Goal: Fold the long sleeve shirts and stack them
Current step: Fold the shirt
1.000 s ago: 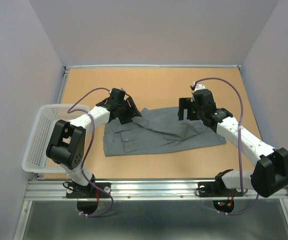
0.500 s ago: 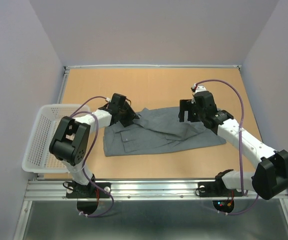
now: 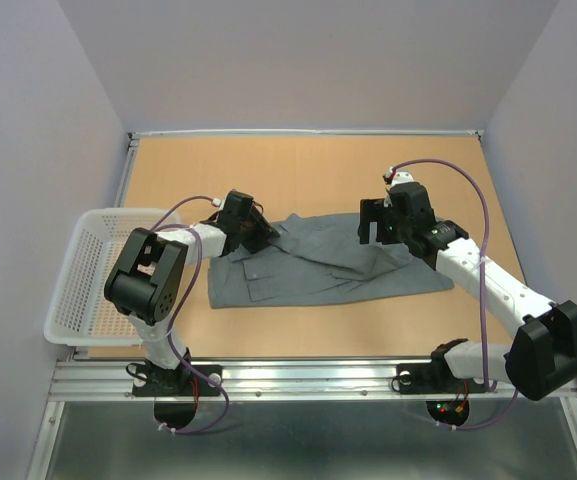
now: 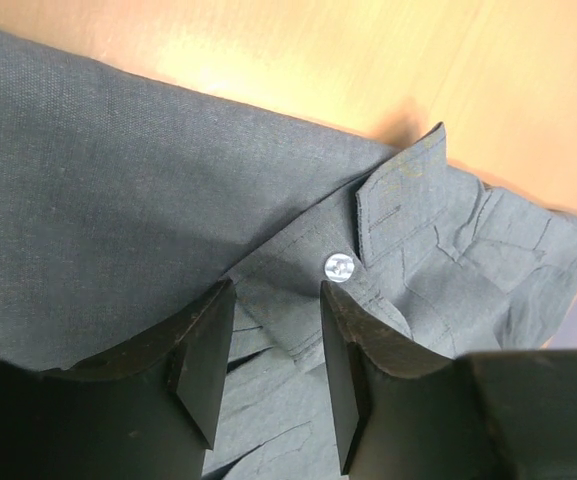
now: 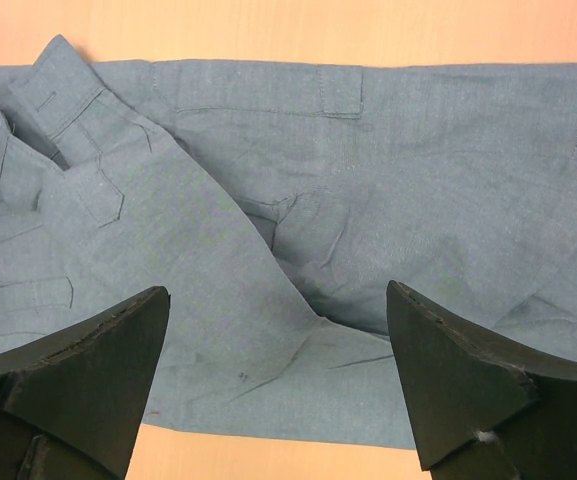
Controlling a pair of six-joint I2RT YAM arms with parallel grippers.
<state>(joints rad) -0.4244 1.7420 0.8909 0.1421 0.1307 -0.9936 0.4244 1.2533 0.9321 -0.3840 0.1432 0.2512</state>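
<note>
Shows one grey long sleeve shirt (image 3: 318, 265) lying creased and flat across the middle of the tan surface (image 3: 308, 170), drawn out into a long band running left to right. Shows a white mesh basket (image 3: 78, 290) hanging off the left edge, apart from the cloth.

Finds the left end effector (image 3: 260, 238) down on the shirt's left end, fingers (image 4: 203, 360) set narrow and astride a raised fold of cloth, just beside a small pale button (image 4: 339, 267) and a stitched tab (image 4: 398, 195) beyond it. Cannot tell whether that fold is pinched or merely sits between the pads.

Puts the right end effector (image 3: 373, 226) over the far right part of the shirt, spread wide, with nothing caught between its fingers and only grey cloth beneath. Can tell from the wrist view that those tips are clear of the fabric.
</note>
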